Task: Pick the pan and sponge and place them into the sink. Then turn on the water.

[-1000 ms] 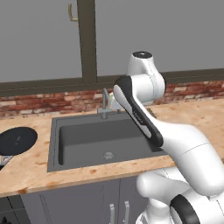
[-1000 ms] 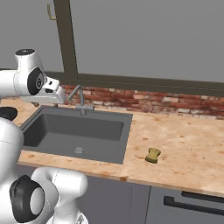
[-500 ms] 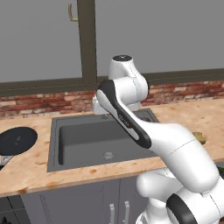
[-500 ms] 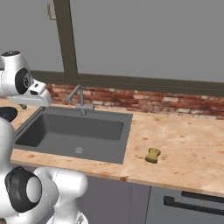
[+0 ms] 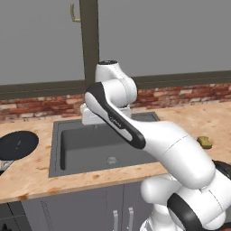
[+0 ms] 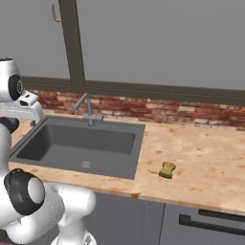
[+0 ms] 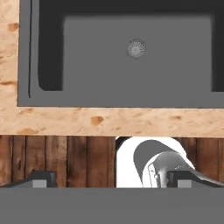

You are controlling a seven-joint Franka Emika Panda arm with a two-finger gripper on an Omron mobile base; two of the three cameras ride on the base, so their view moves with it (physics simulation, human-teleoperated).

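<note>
The black pan (image 5: 18,144) lies flat on the counter left of the sink (image 5: 85,146), its grey handle toward the front edge. Right of the sink (image 6: 95,139) the small yellow-olive sponge (image 6: 167,169) rests on the wood counter, and it also appears as the sponge (image 5: 205,142). My gripper (image 5: 93,122) hangs high above the counter's front edge, apart from both. In the hand view the gripper (image 7: 111,181) is open, fingertips (image 7: 43,179) wide apart with nothing between, looking down at the sink (image 7: 131,78) and its drain (image 7: 136,48). Water is out of view at the faucet (image 6: 85,107).
A brick backsplash (image 6: 167,112) and a dark window frame (image 5: 90,40) run behind the counter. Wood counter (image 6: 201,153) stretches right of the basin. Grey cabinet fronts (image 5: 76,212) sit below, and wooden floor (image 7: 65,157) lies beyond the counter edge.
My arm has swung a short way left, carrying the hand with it. The jaws stayed open; pan and sponge have not moved.
</note>
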